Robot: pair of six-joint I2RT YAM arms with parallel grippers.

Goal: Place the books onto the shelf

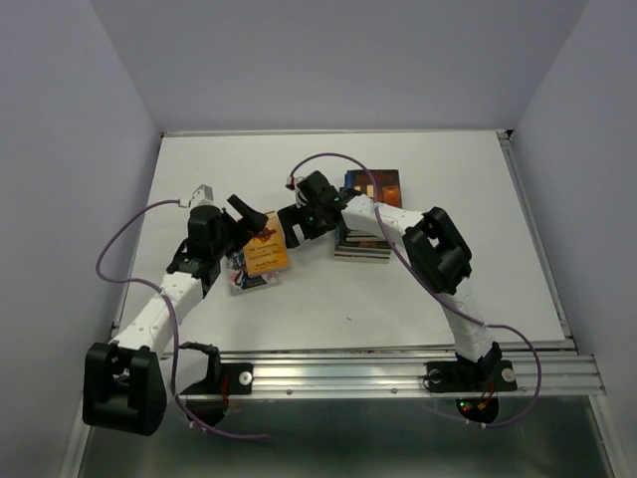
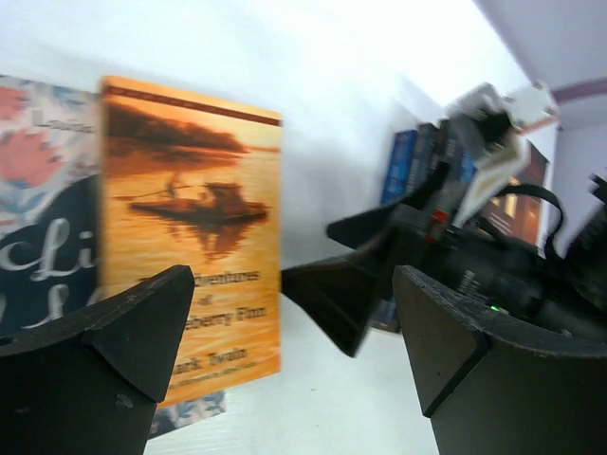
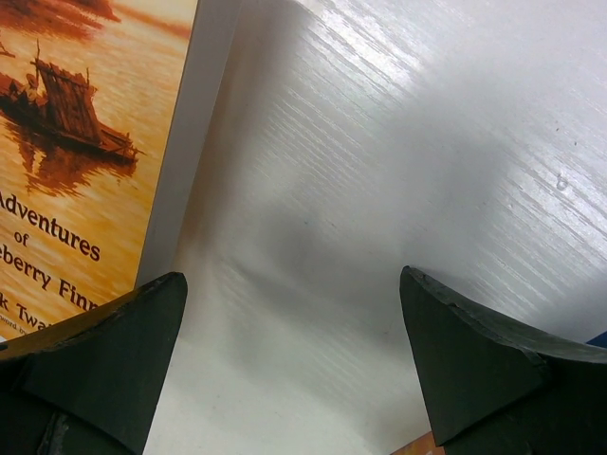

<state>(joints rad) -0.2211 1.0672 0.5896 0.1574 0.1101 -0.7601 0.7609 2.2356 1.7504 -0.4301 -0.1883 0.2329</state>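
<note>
Overhead: white table boxed in by pale lilac walls, metal rail along near edge. My left gripper over orange book; right gripper just beside it; stack of books under my right arm.

Left wrist: left jaws spread wide, nothing between them. Orange book lies flat on floral book; strong glare on table.

Right wrist: right jaws released too, over bare white table, orange book at left.

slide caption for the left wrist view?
Open left tool over the orange Huckleberry Finn book, open right tool close beside it.
</note>
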